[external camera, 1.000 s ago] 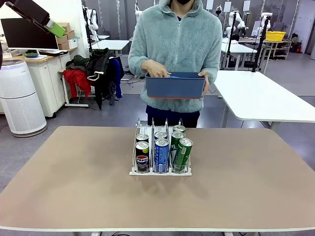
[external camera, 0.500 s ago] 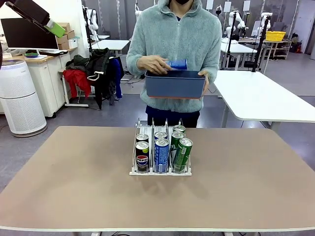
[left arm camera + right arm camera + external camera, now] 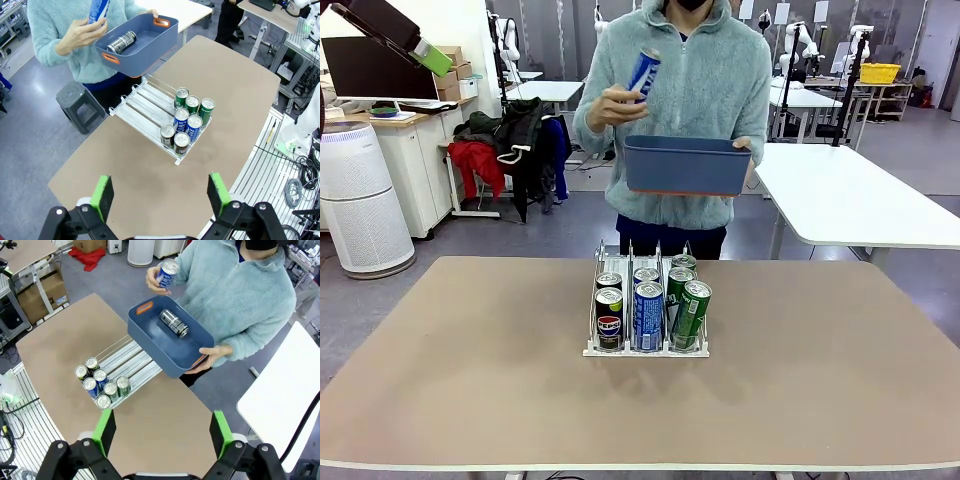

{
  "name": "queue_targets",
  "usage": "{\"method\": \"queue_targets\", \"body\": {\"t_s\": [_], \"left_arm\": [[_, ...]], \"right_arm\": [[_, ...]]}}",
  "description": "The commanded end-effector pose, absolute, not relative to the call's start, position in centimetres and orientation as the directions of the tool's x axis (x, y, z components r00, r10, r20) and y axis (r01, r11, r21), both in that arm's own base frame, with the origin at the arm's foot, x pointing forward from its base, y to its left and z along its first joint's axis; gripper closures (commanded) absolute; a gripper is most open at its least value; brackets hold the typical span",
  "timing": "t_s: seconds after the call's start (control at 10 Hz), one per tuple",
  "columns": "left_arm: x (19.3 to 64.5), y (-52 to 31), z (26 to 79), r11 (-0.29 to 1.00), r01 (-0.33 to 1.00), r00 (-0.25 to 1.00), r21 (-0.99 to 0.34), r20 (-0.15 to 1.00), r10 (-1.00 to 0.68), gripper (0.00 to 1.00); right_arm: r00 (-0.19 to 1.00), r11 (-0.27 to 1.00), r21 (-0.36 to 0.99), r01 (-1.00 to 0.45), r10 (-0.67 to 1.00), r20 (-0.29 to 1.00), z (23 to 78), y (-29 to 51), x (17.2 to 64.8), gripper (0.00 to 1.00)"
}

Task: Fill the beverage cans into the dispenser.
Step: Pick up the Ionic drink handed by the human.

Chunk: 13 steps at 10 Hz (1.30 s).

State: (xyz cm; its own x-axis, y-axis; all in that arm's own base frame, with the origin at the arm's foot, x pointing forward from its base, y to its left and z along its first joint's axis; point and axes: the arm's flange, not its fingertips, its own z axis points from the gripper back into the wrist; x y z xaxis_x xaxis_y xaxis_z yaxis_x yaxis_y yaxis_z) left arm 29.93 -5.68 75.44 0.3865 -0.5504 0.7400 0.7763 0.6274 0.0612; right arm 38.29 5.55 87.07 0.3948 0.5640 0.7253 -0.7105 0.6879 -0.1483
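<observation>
Left gripper hangs wide open and empty over the smooth tan table. Slim metal cans crowd the near end of the clear-ribbed dispenser mid-table, bare room to every edge but the far one. Past the far edge a person's hand holds a blue can over a blue plastic bin. Right gripper gapes empty too.

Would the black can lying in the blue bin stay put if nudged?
Likely rolls: the black can lies on its side on the bare floor of the blue bin, nothing beside it. Probably rigid, its smooth round wall slippery to pinch.
</observation>
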Motion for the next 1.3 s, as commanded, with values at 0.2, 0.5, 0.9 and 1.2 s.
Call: {"method": "queue_targets", "body": {"t_s": [0.2,0.5,0.9,1.2], "left_arm": [[29.88,-5.66,75.3,0.631,0.775,0.396,0.047,0.742,-0.542,0.0],[29.88,-5.66,75.3,0.631,0.775,0.396,0.047,0.742,-0.542,0.0],[29.88,-5.66,75.3,0.631,0.775,0.396,0.047,0.742,-0.542,0.0],[29.88,-5.66,75.3,0.631,0.775,0.396,0.047,0.742,-0.542,0.0]], "right_arm": [[0.387,0.678,-0.153,-0.719,0.574,0.722,87.04,5.64,38.18,0.0],[0.387,0.678,-0.153,-0.719,0.574,0.722,87.04,5.64,38.18,0.0],[0.387,0.678,-0.153,-0.719,0.574,0.722,87.04,5.64,38.18,0.0],[0.387,0.678,-0.153,-0.719,0.574,0.722,87.04,5.64,38.18,0.0]]}}
